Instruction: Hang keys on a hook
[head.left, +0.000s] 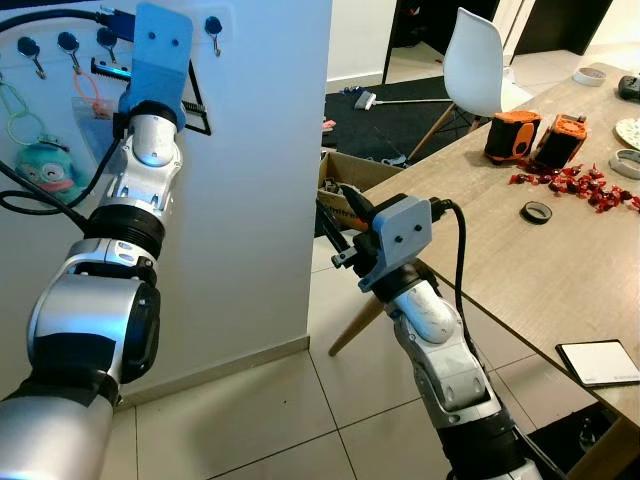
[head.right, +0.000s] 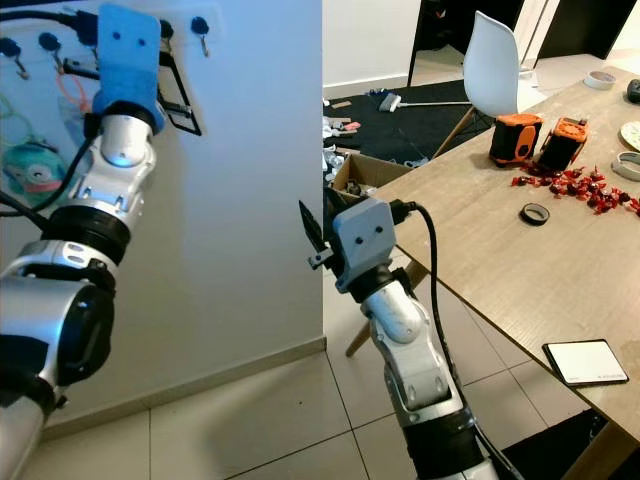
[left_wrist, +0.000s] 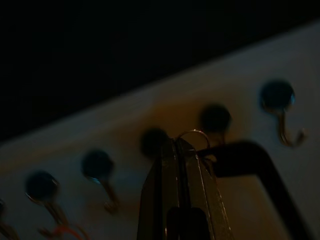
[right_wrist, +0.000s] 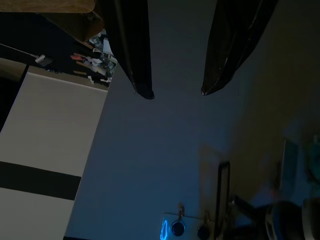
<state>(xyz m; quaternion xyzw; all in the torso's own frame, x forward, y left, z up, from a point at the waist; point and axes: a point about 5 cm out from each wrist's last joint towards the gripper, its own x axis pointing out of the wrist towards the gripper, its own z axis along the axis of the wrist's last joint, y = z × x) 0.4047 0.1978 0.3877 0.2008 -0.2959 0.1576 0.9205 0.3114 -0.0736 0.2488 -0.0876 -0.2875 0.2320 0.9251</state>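
Note:
A row of black-knobbed hooks (left_wrist: 216, 119) runs along the white wall (head.left: 260, 200). My left arm is raised to it, its blue wrist block (head.left: 160, 50) level with the hooks. In the dim left wrist view my left gripper (left_wrist: 181, 146) is shut on a thin metal key ring (left_wrist: 193, 133) that pokes out at its tip, close under one knob. The keys themselves are hidden. An empty hook (head.left: 213, 30) hangs further right. My right gripper (right_wrist: 177, 93) is open and holds nothing, hovering low near the wall corner beside the table.
A teal plush charm (head.left: 45, 165), a green loop and an orange cord (head.left: 90, 95) hang from the left hooks. To the right stands a wooden table (head.left: 500, 250) with orange tools (head.left: 515, 135), red wrappers, a tape roll and a tablet (head.left: 600, 362). Behind are a white chair (head.left: 475, 60) and a cardboard box (head.left: 350, 172).

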